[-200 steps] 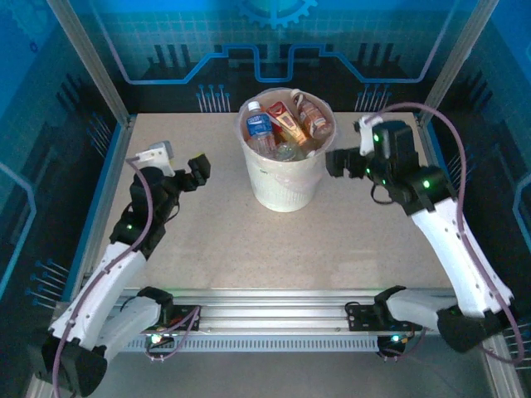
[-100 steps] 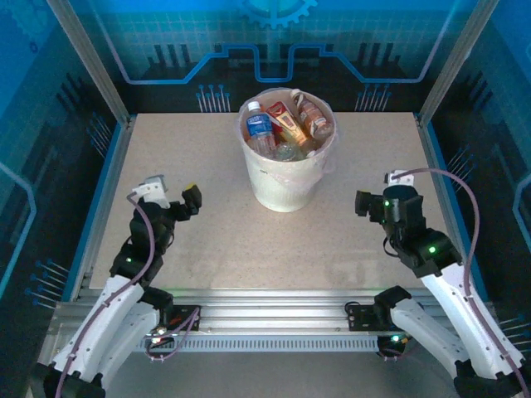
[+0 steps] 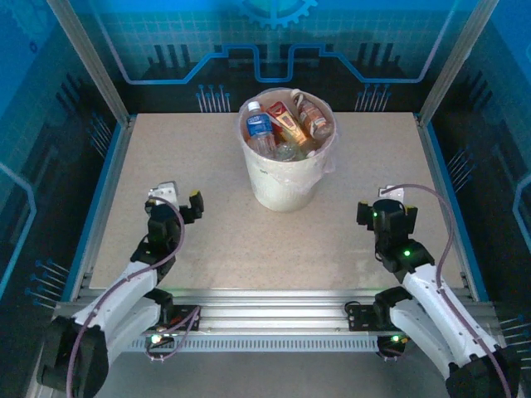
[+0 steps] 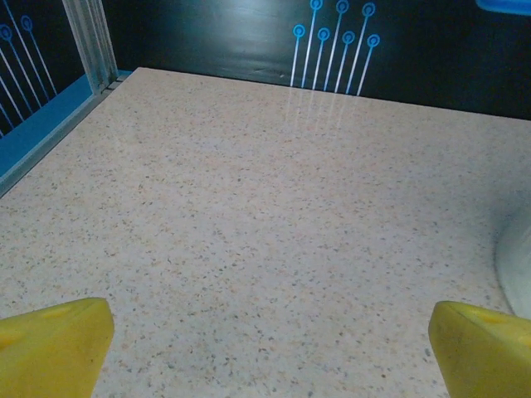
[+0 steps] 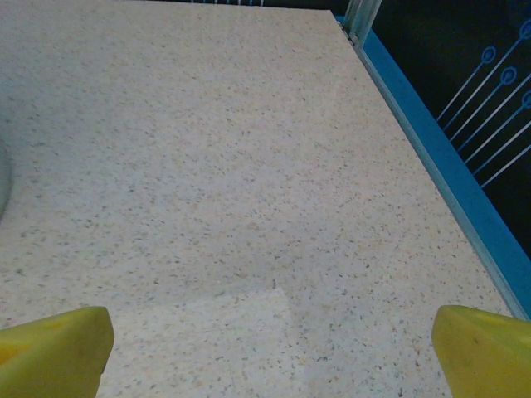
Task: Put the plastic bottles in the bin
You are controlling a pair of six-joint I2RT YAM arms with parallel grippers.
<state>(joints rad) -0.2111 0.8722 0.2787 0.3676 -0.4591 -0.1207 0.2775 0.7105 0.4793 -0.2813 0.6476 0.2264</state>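
The bin [image 3: 286, 184], a white bucket with a pinkish bag liner over its rim, stands at the table's far middle. Several plastic bottles lie inside it: one with a blue label [image 3: 260, 128], one red-orange [image 3: 286, 123], one brown-orange [image 3: 314, 120]. My left gripper [image 3: 181, 202] is low over the table at the near left, well clear of the bin. Its yellow fingertips [image 4: 54, 344] stand wide apart with bare table between them. My right gripper [image 3: 383, 211] is at the near right, also open, with nothing between its yellow fingertips [image 5: 485, 348].
The speckled table [image 3: 216, 166] is bounded by blue side rails [image 3: 108, 178] and aluminium posts. A sliver of the bin's wall [image 4: 518, 265] shows at the right edge of the left wrist view, and again at the left edge of the right wrist view [image 5: 2, 178].
Both arms have drawn back from beside the bin toward the near edge and folded low. Both grippers stayed open and empty.
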